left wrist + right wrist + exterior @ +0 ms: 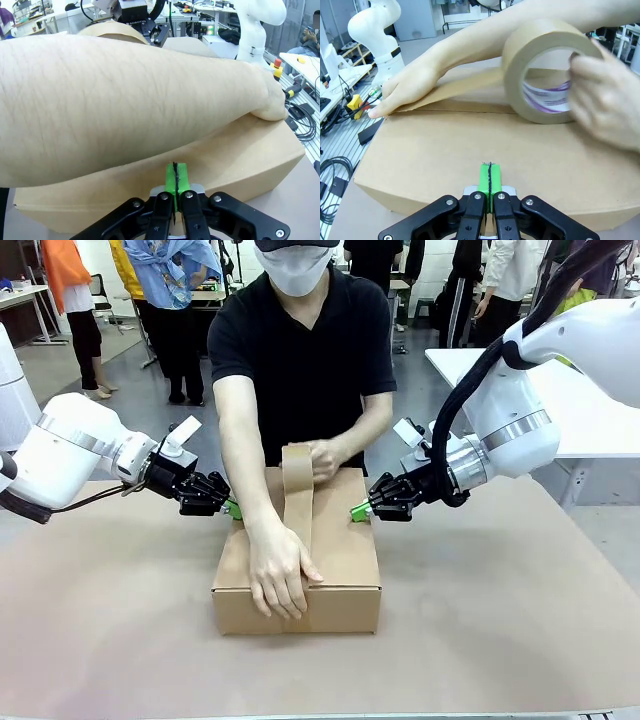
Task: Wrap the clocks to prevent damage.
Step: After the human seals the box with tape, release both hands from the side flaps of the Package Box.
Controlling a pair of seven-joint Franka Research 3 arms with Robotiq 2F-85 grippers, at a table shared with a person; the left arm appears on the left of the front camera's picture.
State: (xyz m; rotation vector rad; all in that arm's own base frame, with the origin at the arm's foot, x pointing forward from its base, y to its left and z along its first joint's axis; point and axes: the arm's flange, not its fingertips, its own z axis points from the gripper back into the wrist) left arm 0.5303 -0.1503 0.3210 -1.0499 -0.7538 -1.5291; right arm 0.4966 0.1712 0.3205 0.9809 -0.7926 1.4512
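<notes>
Front view: matte rectangular cardboard box (340, 550), glossy brown tape (297, 502)

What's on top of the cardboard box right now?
On the cardboard box lie a strip of brown tape, pressed down by the person's hand, and the tape roll held at the far end. The seam under the tape and the contents are hidden.
</notes>
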